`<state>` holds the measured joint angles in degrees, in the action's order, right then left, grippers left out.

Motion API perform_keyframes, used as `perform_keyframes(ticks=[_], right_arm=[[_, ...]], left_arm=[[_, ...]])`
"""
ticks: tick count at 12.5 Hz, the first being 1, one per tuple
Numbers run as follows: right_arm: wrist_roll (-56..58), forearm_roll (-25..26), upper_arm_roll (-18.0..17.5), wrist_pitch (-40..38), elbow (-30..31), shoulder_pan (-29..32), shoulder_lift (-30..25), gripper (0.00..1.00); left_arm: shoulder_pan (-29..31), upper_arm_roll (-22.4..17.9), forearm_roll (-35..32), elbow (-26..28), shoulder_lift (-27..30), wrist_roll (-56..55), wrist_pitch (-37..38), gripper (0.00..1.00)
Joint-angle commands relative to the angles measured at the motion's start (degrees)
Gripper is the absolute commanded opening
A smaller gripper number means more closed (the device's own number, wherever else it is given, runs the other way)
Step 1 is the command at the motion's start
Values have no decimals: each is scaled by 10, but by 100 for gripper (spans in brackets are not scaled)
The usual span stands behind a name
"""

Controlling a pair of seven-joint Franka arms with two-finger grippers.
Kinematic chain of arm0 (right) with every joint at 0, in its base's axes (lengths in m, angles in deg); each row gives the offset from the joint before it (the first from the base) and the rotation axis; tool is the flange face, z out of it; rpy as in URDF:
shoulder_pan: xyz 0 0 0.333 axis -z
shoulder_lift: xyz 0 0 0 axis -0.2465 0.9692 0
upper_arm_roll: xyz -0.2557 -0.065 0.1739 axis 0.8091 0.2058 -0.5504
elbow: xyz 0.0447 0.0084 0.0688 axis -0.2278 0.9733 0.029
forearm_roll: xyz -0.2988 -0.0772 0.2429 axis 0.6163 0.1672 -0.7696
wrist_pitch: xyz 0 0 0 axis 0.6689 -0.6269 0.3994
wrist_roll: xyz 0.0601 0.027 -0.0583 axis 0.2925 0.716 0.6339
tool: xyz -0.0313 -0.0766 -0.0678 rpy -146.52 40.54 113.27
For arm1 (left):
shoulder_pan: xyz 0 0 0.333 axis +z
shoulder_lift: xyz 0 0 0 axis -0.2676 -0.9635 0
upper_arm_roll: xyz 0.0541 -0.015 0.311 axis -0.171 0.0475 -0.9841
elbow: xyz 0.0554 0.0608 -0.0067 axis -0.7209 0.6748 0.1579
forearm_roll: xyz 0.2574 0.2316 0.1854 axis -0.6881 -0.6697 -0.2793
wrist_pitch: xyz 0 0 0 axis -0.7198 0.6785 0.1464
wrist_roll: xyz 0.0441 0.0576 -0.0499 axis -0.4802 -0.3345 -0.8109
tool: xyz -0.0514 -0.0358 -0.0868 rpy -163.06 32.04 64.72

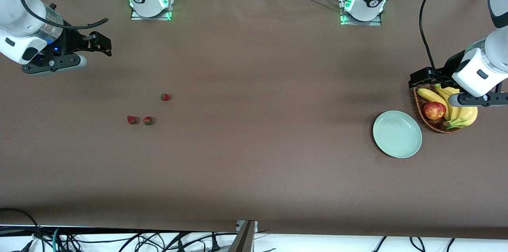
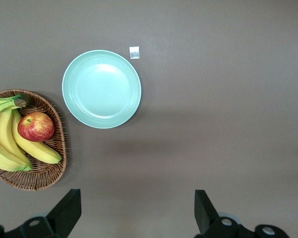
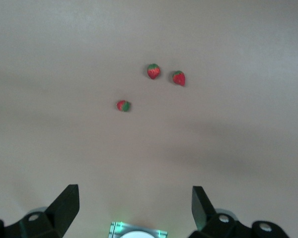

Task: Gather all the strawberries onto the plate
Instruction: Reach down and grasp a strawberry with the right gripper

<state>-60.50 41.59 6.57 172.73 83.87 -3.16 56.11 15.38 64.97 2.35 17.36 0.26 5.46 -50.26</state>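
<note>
Judging by their size, we take the three strawberries to be very light, small and rounded, likely to roll or squirt aside under a careless pinch. One strawberry [image 1: 165, 97] lies alone; the other two [image 1: 131, 120] [image 1: 148, 120] sit just beside each other, nearer the front camera, all toward the right arm's end of the table. The plate [image 1: 397, 133] is well apart from them at the left arm's end, bare, just beside the wicker basket [image 1: 435, 126] with its apple [image 1: 434, 110] and bananas [image 1: 456, 109]. Our right gripper [image 3: 134, 206] hangs above bare cloth near the berries, jaws spread wide, holding nothing. Our left gripper [image 2: 137, 210] waits over the basket's edge, equally wide and bare. We would take each berry across its fat middle, straight from above, closing gently, the lone one first
</note>
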Motion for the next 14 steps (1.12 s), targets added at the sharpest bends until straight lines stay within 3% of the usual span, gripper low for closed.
perform_keyframes(ticks=[1,3,6,10,14], right_arm=[[-35,3,-34,236,185,-3,34,100],[-39,0,-41,321,185,-3,107,99],[-50,-2,-53,381,185,-3,171,99],[-67,-10,-59,405,202,-2,200,99],[-67,-34,-59,461,224,-2,245,91]], left_arm=[[4,-1,9,-42,-14,1,6,100],[5,-1,9,-42,-19,1,6,100],[7,-2,10,-44,-24,3,6,100],[15,-2,10,-44,-24,4,6,100],[21,-2,4,-43,-25,-3,7,100]])
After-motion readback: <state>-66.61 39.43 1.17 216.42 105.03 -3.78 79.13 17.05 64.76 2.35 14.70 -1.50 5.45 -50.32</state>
